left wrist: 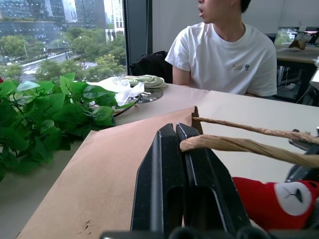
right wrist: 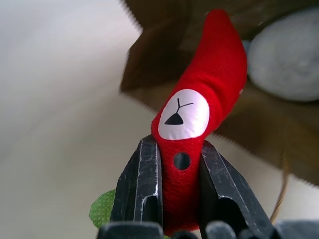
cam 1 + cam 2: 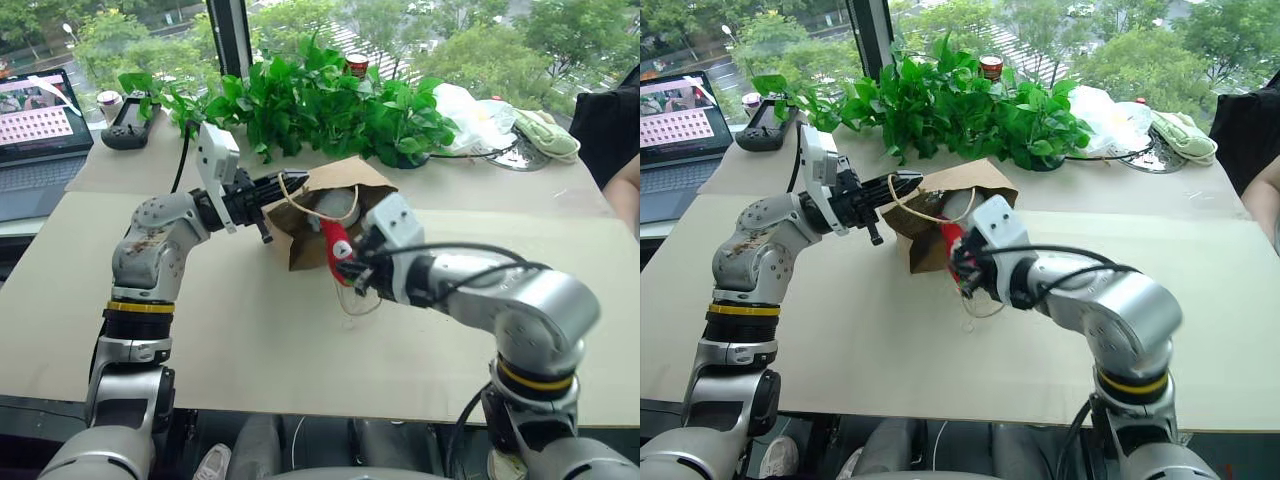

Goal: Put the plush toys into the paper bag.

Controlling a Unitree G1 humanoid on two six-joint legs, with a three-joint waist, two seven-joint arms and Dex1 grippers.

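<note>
The brown paper bag (image 3: pixel 345 172) lies on its side on the table with its mouth held open. My left gripper (image 3: pixel 284 185) is shut on one of the bag's cord handles. My right gripper (image 2: pixel 177 145) is shut on the stem end of the red chili plush toy (image 2: pixel 202 107). The toy's tip points into the bag's mouth. In the head views the red toy (image 3: pixel 336 240) hangs just in front of the opening. The rounded grey-blue plush toy (image 2: pixel 284 59) rests inside the bag.
A row of leafy plants (image 3: pixel 320 100) stands behind the bag. A laptop (image 3: pixel 35 125) and a black controller (image 3: pixel 128 122) are at the far left. A white plastic bag (image 3: pixel 470 115) and a pale green cloth (image 3: pixel 545 135) lie at the far right. A seated person (image 1: pixel 224 55) is at the right edge.
</note>
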